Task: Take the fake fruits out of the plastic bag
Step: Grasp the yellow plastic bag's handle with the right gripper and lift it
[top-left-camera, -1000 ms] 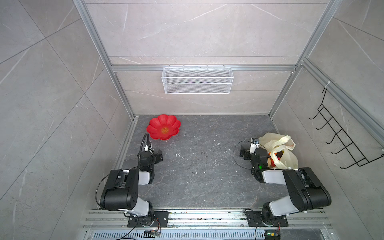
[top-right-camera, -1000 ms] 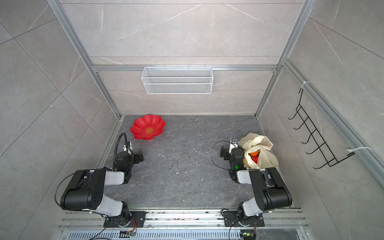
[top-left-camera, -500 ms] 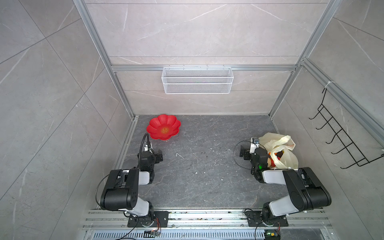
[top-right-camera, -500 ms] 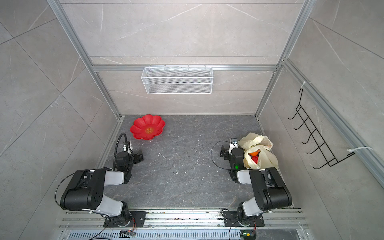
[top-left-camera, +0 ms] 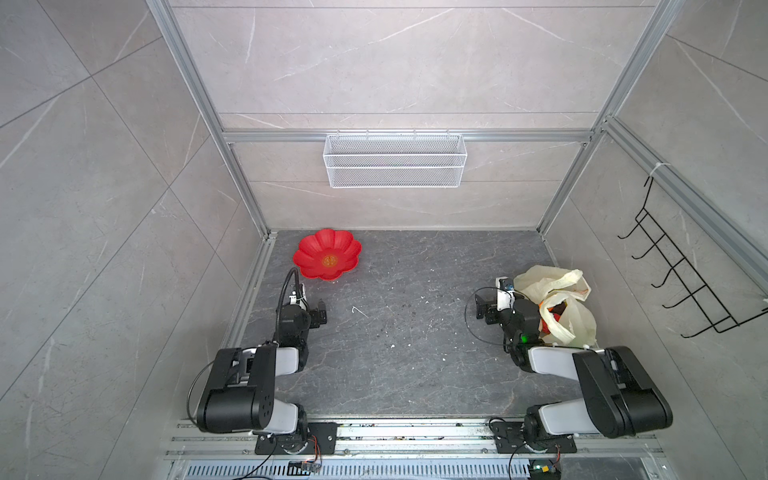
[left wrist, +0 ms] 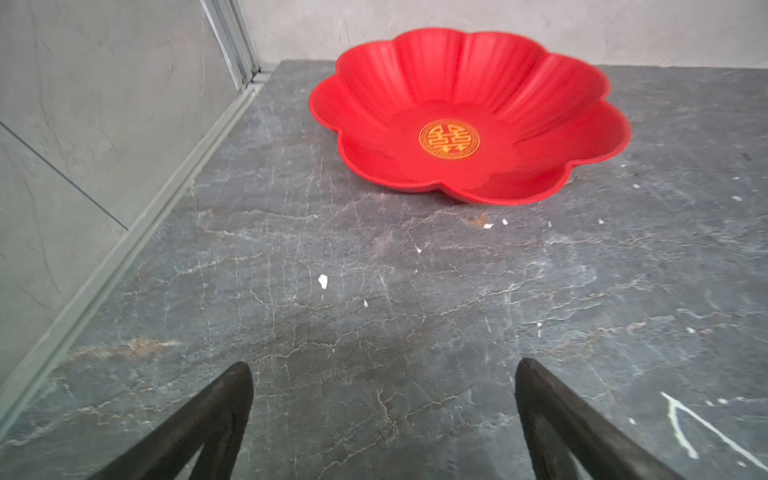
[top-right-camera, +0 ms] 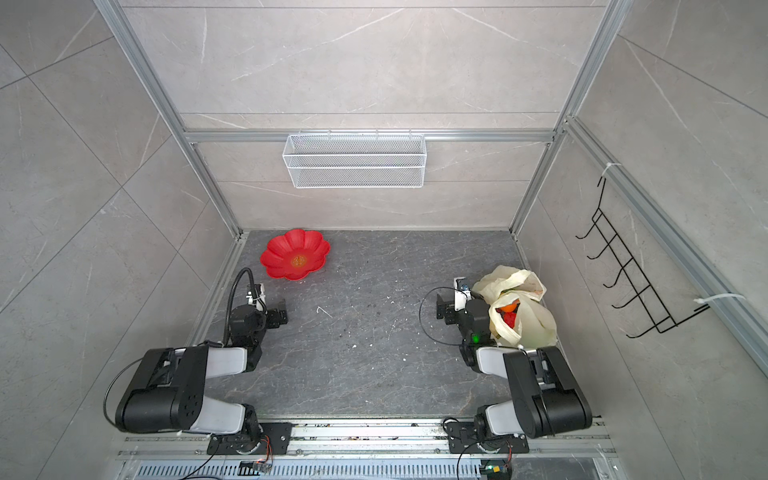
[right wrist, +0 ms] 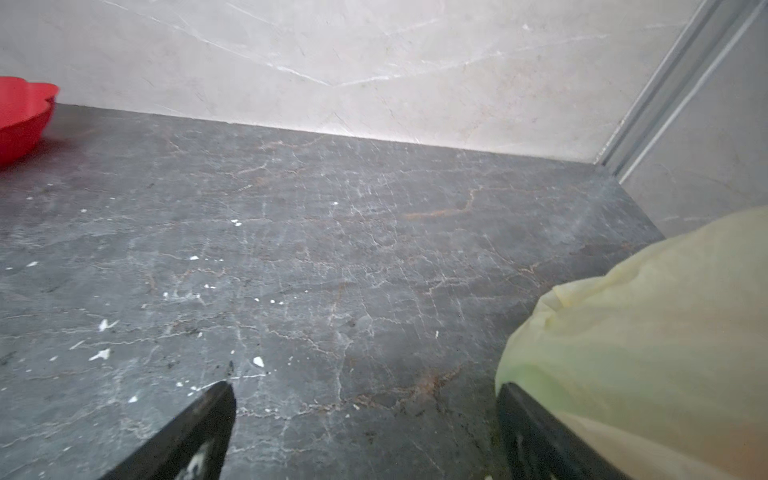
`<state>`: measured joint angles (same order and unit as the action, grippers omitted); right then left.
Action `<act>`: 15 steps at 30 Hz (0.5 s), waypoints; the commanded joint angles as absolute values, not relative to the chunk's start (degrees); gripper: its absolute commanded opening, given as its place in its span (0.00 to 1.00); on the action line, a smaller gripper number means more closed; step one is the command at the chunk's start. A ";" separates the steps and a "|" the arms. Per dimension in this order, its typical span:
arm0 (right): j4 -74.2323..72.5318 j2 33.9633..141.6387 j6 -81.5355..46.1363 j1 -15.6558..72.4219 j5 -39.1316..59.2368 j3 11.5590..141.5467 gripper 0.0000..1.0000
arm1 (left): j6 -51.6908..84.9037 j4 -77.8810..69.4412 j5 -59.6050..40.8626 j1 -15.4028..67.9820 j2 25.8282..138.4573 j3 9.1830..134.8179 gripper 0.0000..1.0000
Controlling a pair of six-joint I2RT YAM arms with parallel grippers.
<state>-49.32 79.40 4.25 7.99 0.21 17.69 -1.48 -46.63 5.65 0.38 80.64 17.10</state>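
Observation:
The plastic bag (top-left-camera: 577, 322) (top-right-camera: 538, 322) lies crumpled on the dark floor by the right wall, cream-yellow with loop handles. Through its mouth show fake fruits: an orange one (top-right-camera: 509, 306) and a red one (top-right-camera: 510, 319); any others are hidden. My right gripper (top-left-camera: 494, 305) (right wrist: 365, 386) rests low just left of the bag, open and empty; in the right wrist view the bag (right wrist: 644, 332) bulges right beside one finger. My left gripper (top-left-camera: 309, 309) (left wrist: 382, 368) sits at the left, open over bare floor.
A red flower-shaped plate (top-left-camera: 311, 257) (left wrist: 457, 75) lies at the back left, just ahead of the left gripper. A white wire basket (top-left-camera: 395, 166) hangs on the back wall and a black hook rack (top-left-camera: 681, 286) on the right wall.

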 commanded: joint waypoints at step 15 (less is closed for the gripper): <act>1.87 41.51 -14.78 16.65 4.66 40.17 0.99 | 28.83 -7.76 13.77 15.03 49.19 27.90 1.00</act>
